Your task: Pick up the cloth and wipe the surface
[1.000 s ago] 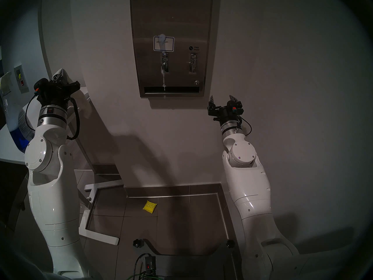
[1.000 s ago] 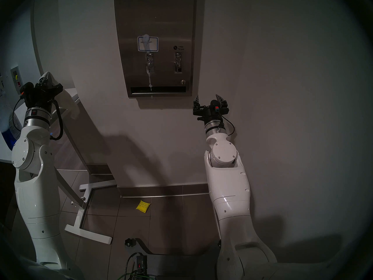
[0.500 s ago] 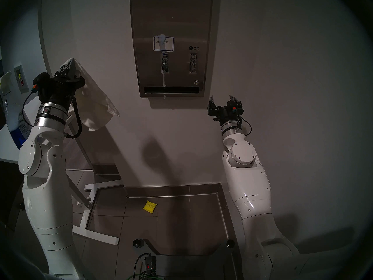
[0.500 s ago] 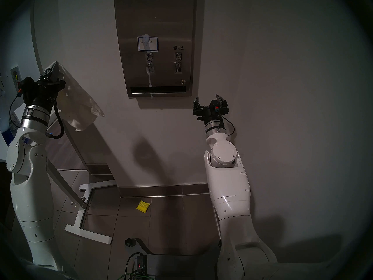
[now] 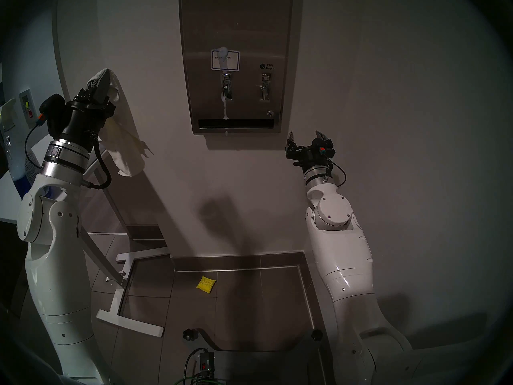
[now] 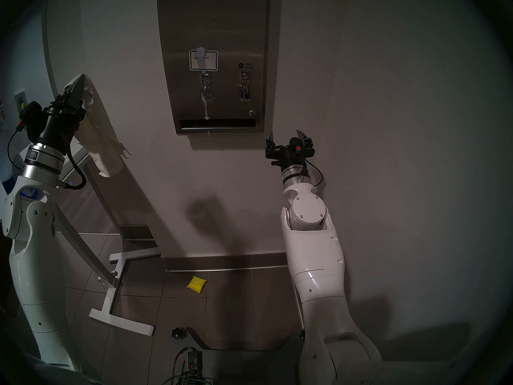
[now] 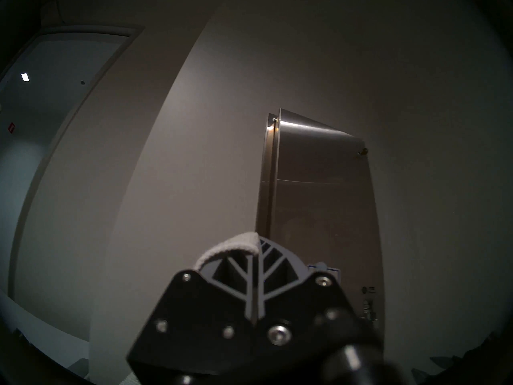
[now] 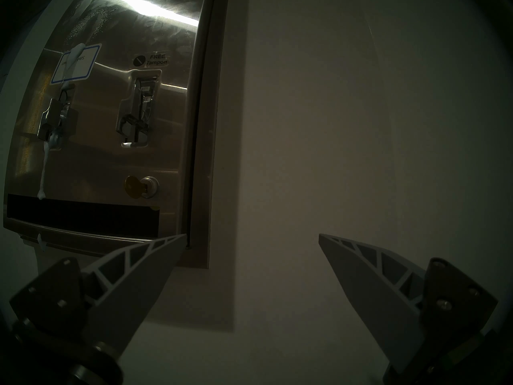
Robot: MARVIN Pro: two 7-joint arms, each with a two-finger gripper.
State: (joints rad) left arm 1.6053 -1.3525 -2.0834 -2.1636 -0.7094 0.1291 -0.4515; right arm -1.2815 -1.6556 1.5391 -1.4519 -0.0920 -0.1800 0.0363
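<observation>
A small yellow quilted pad (image 5: 206, 284) lies on the grey tiled floor (image 5: 249, 298); white table feet (image 5: 130, 319) stand beside it.

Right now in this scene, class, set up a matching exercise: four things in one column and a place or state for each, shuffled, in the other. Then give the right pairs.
Things:
1. left claw
2. right claw
3. yellow pad
4. white streak

Places or states:
A. lying on the floor tiles
B. open and empty
C. running down the steel dispenser front
D. shut on the cloth

Pairs: 1-D, 2-B, 3-A, 4-C
</observation>
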